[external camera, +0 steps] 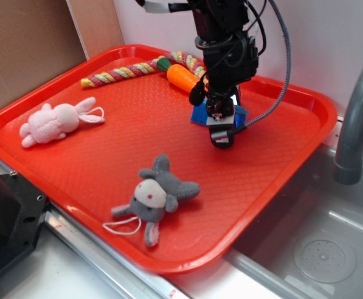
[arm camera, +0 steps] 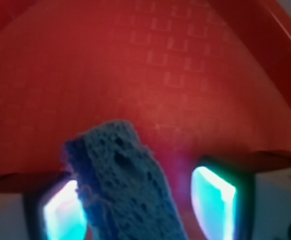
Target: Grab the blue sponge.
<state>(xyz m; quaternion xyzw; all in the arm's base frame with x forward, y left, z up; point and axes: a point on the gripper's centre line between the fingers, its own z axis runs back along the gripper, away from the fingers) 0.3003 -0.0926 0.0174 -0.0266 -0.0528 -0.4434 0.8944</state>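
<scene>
The blue sponge (external camera: 200, 114) lies on the red tray (external camera: 106, 168) at the back right, mostly hidden under my gripper (external camera: 222, 128). In the wrist view the porous sponge (arm camera: 125, 180) stands between the two fingers of my gripper (arm camera: 138, 202). It leans against the left finger (arm camera: 60, 212), and a gap of red tray shows between it and the right finger (arm camera: 213, 200). The jaws are open, one on each side of the sponge.
An orange toy carrot (external camera: 184, 78) and a braided rope (external camera: 125, 71) lie just behind the sponge. A pink plush bunny (external camera: 53, 121) lies at the left, a grey plush (external camera: 156, 196) at the front. A sink (external camera: 331, 249) with a faucet (external camera: 356, 118) is to the right.
</scene>
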